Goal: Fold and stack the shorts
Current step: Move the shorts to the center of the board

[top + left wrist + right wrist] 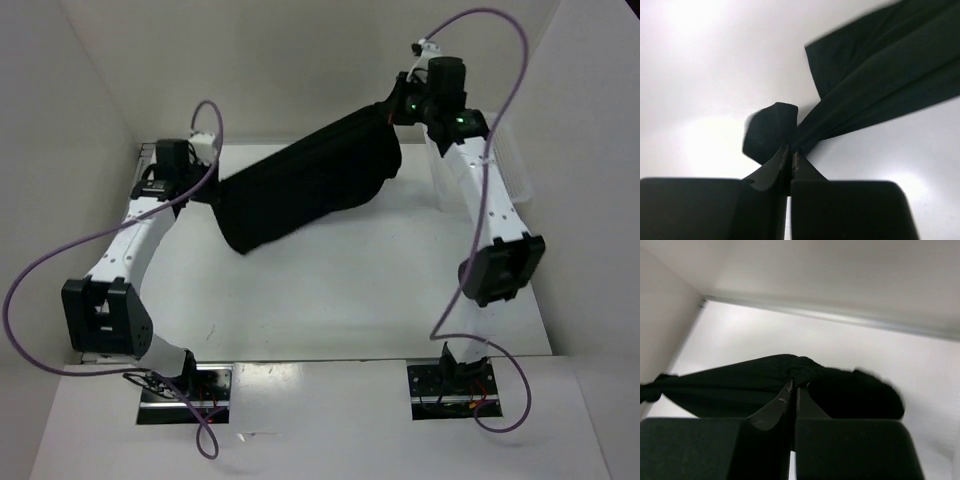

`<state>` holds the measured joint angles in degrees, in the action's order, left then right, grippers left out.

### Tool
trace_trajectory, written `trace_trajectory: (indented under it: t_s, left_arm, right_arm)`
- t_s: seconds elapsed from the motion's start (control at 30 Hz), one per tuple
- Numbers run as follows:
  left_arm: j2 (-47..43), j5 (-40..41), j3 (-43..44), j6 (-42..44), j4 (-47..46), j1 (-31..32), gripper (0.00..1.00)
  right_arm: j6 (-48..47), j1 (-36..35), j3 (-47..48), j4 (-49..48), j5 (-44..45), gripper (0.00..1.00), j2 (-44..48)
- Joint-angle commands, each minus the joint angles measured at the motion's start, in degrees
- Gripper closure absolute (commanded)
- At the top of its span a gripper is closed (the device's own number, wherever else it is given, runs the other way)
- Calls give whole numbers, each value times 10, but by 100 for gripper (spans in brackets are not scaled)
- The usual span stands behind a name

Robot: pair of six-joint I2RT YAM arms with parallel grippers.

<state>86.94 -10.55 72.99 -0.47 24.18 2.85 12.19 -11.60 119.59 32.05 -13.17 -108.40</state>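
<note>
The black shorts (300, 185) hang stretched in a slanted band between my two grippers, above the back half of the white table (330, 290). At the band's lower left end, my left gripper (207, 190) is shut on a bunched corner of the fabric. The left wrist view shows that gripper (791, 150) pinching the shorts (880, 75), which fan out to the upper right. My right gripper (392, 110) is shut on the upper right end, raised higher. In the right wrist view its tips (795, 385) bite into a fold of the shorts (730, 385). No drawstring shows.
A white plastic basket (512, 165) stands at the table's right edge, partly behind the right arm. White walls enclose the table on the left, back and right; the back wall's foot (840, 317) lies close beyond the right gripper.
</note>
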Motion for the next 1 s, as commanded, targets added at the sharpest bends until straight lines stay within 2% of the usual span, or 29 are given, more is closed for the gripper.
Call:
trace_trajectory:
  t_s: [0.0, 0.27, 0.33, 0.37, 0.4, 0.43, 0.53, 0.57, 0.6, 0.63, 0.7, 0.8, 0.83, 0.97]
  left_arm:
    - [-72, 71, 52, 5, 53, -10, 100]
    - [-188, 76, 84, 5, 112, -10, 100]
    - [-216, 69, 59, 5, 140, -1, 100]
    - [-249, 58, 38, 5, 140, 6, 96]
    - [-266, 47, -14, 5, 150, 16, 89]
    - [-283, 32, -42, 5, 163, 23, 63]
    - [-348, -41, -138, 5, 221, 46, 33]
    - [-380, -58, -157, 5, 240, 52, 30]
    - [-394, -87, -172, 5, 247, 52, 29]
    - [-403, -96, -186, 5, 254, 52, 27]
    - [-410, -96, -212, 5, 260, 52, 25]
    - [-345, -36, -223, 5, 222, 52, 27]
    - [-297, -22, -223, 5, 197, 52, 28]
    - [-182, 18, -223, 5, 112, 52, 31]
  right_arm:
    - [-21, -7, -19, -24, 38, 100, 109]
    - [-60, -56, -110, -38, 94, 100, 266]
    - [-47, -62, -156, -44, 88, 100, 282]
    - [-42, -62, -179, -44, 77, 100, 291]
    - [-37, -62, -206, -56, 68, 100, 310]
    - [-31, -62, -238, -65, 57, 100, 324]
    - [-11, -91, -442, -117, 26, 100, 381]
    - [-4, -101, -476, -122, 18, 100, 392]
    - [-4, -122, -507, -129, 12, 100, 410]
    - [-4, -132, -561, -129, 5, 100, 418]
    - [2, -152, -609, -143, -12, 100, 439]
    - [13, -152, -671, -143, -27, 100, 458]
    - [20, -152, -689, -143, -27, 100, 471]
    - [20, -152, -719, -137, -12, 100, 499]
